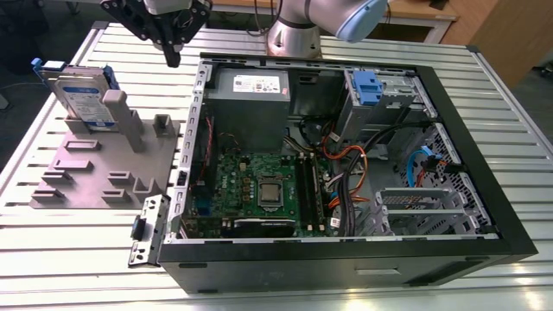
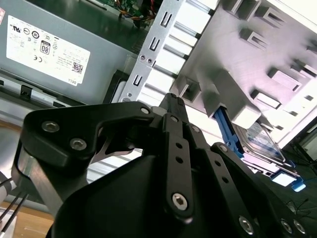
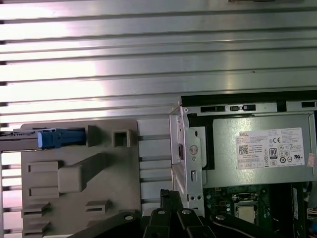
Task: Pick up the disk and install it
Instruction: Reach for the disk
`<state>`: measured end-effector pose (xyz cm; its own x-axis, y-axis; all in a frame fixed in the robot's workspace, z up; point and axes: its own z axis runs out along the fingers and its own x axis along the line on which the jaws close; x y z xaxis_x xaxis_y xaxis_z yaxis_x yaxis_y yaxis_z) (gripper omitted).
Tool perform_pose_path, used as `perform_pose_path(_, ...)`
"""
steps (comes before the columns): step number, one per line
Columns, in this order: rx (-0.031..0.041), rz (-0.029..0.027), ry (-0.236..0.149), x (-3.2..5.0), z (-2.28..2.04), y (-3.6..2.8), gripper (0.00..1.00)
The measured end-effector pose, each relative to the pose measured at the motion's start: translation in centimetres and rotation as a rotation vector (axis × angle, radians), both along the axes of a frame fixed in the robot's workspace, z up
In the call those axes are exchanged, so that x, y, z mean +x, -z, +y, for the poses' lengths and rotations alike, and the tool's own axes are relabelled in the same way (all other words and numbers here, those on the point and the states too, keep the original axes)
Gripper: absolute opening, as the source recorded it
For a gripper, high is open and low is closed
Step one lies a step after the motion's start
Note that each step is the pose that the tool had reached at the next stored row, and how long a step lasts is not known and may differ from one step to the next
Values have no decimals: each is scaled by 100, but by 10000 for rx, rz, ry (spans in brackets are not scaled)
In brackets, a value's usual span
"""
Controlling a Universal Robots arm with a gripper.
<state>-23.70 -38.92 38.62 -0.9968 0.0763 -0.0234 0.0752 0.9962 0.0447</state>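
Silver with a blue frame, the disk (image 1: 84,98) was seen standing on edge in a grey fixture (image 1: 87,178), at the exterior view's left of an open computer case (image 1: 346,259). The black gripper (image 1: 173,61) was held above the fixture's edge, apart from the disk, jaws closed on nothing.

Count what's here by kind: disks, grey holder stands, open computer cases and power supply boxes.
Disk: 1
Grey holder stand: 1
Open computer case: 1
Power supply box: 1
Total: 4
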Motion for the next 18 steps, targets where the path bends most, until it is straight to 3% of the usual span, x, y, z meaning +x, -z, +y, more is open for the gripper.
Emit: perform_pose_path(18,0,23,1,-76,5,7,11)
